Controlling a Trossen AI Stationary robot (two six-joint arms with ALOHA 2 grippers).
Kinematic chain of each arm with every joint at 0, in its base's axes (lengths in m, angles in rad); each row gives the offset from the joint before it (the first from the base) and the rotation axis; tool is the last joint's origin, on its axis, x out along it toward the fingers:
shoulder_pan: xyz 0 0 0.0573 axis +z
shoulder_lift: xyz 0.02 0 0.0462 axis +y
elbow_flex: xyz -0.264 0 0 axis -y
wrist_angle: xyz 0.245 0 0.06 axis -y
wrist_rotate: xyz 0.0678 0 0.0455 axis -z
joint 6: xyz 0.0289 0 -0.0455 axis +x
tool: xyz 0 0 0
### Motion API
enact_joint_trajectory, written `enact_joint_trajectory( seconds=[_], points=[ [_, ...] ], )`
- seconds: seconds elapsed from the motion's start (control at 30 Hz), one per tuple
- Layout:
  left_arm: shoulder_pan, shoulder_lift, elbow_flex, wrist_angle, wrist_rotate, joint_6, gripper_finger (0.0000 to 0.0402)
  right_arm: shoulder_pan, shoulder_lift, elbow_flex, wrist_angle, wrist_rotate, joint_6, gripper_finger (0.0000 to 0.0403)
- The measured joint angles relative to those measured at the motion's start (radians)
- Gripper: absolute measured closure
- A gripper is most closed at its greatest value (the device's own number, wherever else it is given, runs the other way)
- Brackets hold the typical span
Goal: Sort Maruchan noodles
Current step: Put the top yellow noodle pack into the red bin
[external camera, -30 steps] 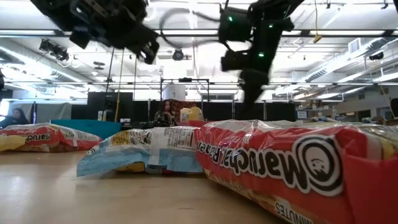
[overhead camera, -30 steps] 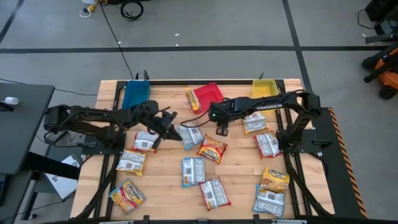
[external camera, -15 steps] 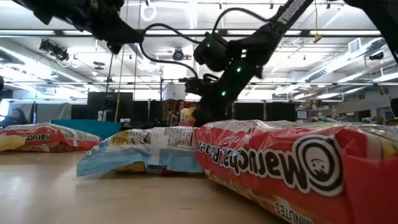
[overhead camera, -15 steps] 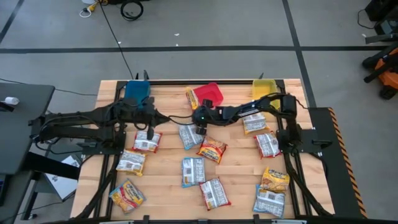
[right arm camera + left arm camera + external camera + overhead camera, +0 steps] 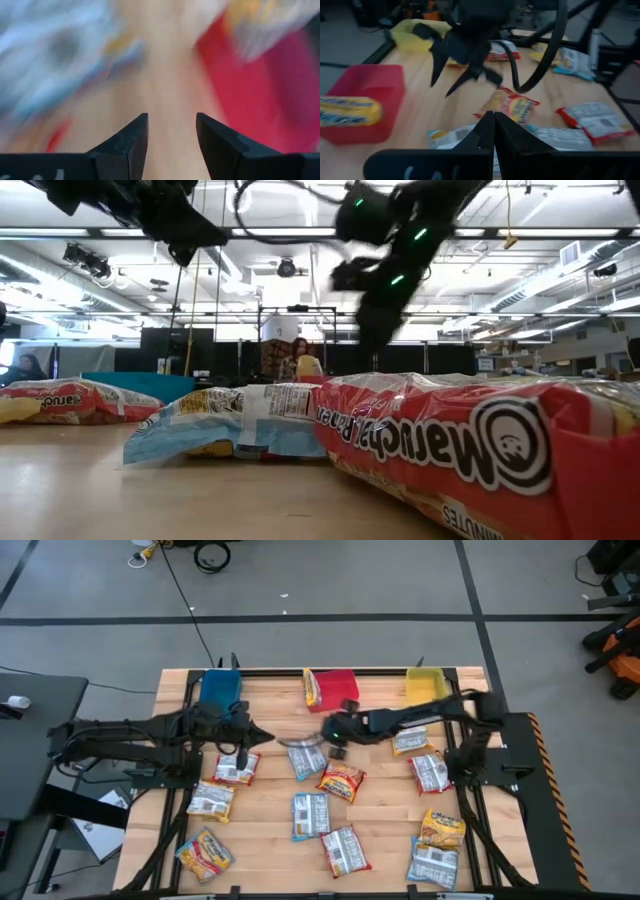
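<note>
Several Maruchan noodles packets lie flat about the wooden table. A blue-and-white packet lies mid-table beside a yellow-and-red one. One yellow packet lies in the red bin. My right gripper hangs open above the table, between the red bin and the blue-and-white packet, with nothing between its fingers. It also shows in the left wrist view. My left gripper is shut and empty, pointing at the blue-and-white packet from the table's left.
A blue bin, the red bin and a yellow bin stand along the far edge. More packets lie at the left, right and near edge. Close to the low camera lie a red packet and a blue one.
My left gripper has drawn back from the blue-and-white packet toward the table's left edge, risen and tipped nearer to level. My right gripper has swung toward the left over the blue-and-white packet, then come partway back toward the right, still open. The yellow packet in the red bin has shifted along with the bin; the other packets lie as before.
</note>
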Motion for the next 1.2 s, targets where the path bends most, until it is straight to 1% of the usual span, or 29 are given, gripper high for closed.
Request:
enact_joint_trajectory(
  seconds=[0.1,0.2,0.27,0.37,0.5,0.63,0.8,0.93,1.0,1.07,1.13,1.2],
  points=[
    [-0.053,0.000,0.000,0.009,0.000,0.019,0.0392,0.044,-0.084,-0.001,-0.320,-0.060,0.150,0.0231],
    [-0.106,0.000,0.000,0.049,0.000,0.038,0.0392,0.080,-0.137,-0.017,-0.577,-0.042,0.290,0.0231],
    [-0.133,0.000,0.000,0.080,0.001,0.040,0.0392,0.096,-0.160,-0.046,-0.683,-0.031,0.336,0.0231],
    [-0.163,0.000,0.000,0.108,0.000,0.040,0.0392,0.104,-0.175,-0.117,-0.751,-0.057,0.337,0.0232],
    [-0.194,0.000,0.000,0.106,-0.016,0.041,0.0392,0.105,-0.166,-0.226,-0.747,-0.095,0.280,0.0235],
    [-0.214,0.000,0.000,0.101,-0.018,0.067,0.0392,0.105,-0.160,-0.315,-0.697,-0.119,0.226,0.0237],
    [-0.227,0.000,0.000,0.103,-0.019,0.112,0.0392,0.105,-0.158,-0.377,-0.660,-0.105,0.216,0.0238],
    [-0.226,0.000,0.000,0.104,-0.019,0.119,0.0392,0.103,-0.158,-0.423,-0.560,-0.060,0.214,0.0247],
    [-0.226,0.000,0.000,0.104,-0.019,0.120,0.0392,0.097,-0.157,-0.438,-0.492,-0.049,0.212,0.0260],
    [-0.226,0.000,0.000,0.104,-0.019,0.120,0.0392,0.088,-0.157,-0.447,-0.448,-0.045,0.212,0.0283],
    [-0.226,0.000,0.000,0.104,-0.019,0.120,0.0392,0.077,-0.158,-0.447,-0.410,-0.035,0.218,0.0317],
    [-0.226,0.000,0.000,0.104,-0.019,0.120,0.0392,0.063,-0.158,-0.431,-0.378,-0.021,0.235,0.0362]
  ],
)
